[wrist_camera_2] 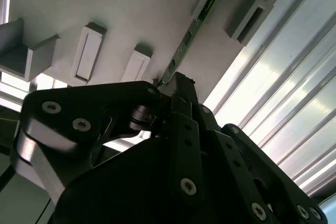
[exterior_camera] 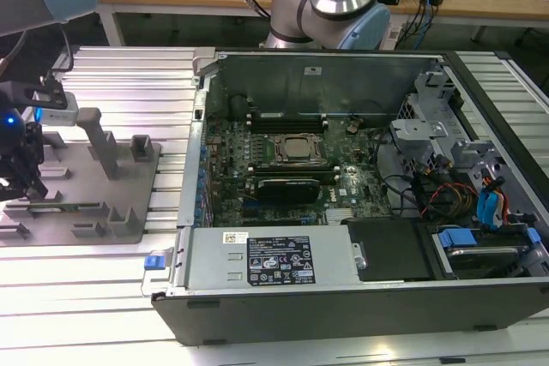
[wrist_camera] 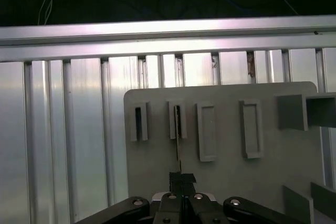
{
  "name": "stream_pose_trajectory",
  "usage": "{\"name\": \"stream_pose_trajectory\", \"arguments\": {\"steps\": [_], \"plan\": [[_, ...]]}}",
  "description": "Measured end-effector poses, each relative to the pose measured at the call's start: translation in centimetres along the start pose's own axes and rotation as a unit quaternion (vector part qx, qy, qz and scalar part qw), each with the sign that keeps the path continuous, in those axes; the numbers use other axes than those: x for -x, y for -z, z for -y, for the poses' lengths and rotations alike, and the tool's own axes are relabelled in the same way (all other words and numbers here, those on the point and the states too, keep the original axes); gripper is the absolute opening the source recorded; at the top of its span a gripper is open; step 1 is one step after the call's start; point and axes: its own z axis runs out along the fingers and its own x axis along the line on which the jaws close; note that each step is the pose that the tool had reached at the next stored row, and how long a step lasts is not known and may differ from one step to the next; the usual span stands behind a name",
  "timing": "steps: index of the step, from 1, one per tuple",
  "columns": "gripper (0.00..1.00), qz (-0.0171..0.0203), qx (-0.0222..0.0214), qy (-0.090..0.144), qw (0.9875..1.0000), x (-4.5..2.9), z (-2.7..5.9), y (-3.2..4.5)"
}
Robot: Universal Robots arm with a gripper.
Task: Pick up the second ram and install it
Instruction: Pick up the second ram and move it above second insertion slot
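So at this point your gripper sat over the grey fixture plate, which lies on the ribbed aluminium table just beside the open computer case. In the first wrist view the jaws looked clenched just short of the near end of the second ram. The stick ran edge-on straight out from just beyond the fingertips, and its far end was tucked into a slotted block. That was the second block in from the plate's corner, in the row along the plate's edge.

Handling-wise, I'd say you were dealing with something very light and stiff, but thin and easy to hurt. A bare green board like that doesn't like being twisted or levered, and the contact edge shouldn't get scraped. Pinching the flat faces near one end looked reasonable to me. The catch is that the long free length gives it leverage, so any tilt in the slot could bind it or flex it. It isn't slippery as such, but there's not much face for the pads to bite on.
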Motion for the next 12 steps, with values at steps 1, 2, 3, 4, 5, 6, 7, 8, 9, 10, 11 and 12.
{"name": "stream_pose_trajectory", "arguments": {"steps": [1, 2, 3, 4, 5, 6, 7, 8, 9, 10, 11, 12], "plan": [[0.08, 0.0, 0.0, 0.0, 1.0, -0.01, -0.09, -0.12], [0.08, 0.0, -0.0001, 0.0, 1.0, -0.03, -0.19, -0.3], [0.08, 0.0, 0.0, 0.0, 1.0, -0.04, -0.22, -0.41], [0.08, 0.0, 0.0, 0.0, 1.0, -0.04, -0.23, -0.44], [0.08, -0.0001, 0.0001, 0.0, 1.0, -0.03, -0.24, -0.44], [0.08, 0.0, 0.0, 0.0, 1.0, -0.03, -0.24, -0.46], [0.08, 0.0, 0.0, 0.0, 1.0, -0.03, -0.24, -0.46], [0.08, -0.0001, 0.0, 0.0, 1.0, -0.03, -0.24, -0.46], [0.14, 0.0, 0.0, 0.0, 1.0, -0.03, -0.24, -0.46], [0.21, 0.0, 0.0, 0.0, 1.0, -0.03, -0.24, -0.47], [0.21, 0.0, 0.0, 0.0, 1.0, -0.03, -0.24, -0.47], [0.21, 0.0, 0.0, 0.0, 1.0, -0.03, -0.23, -0.47]]}}
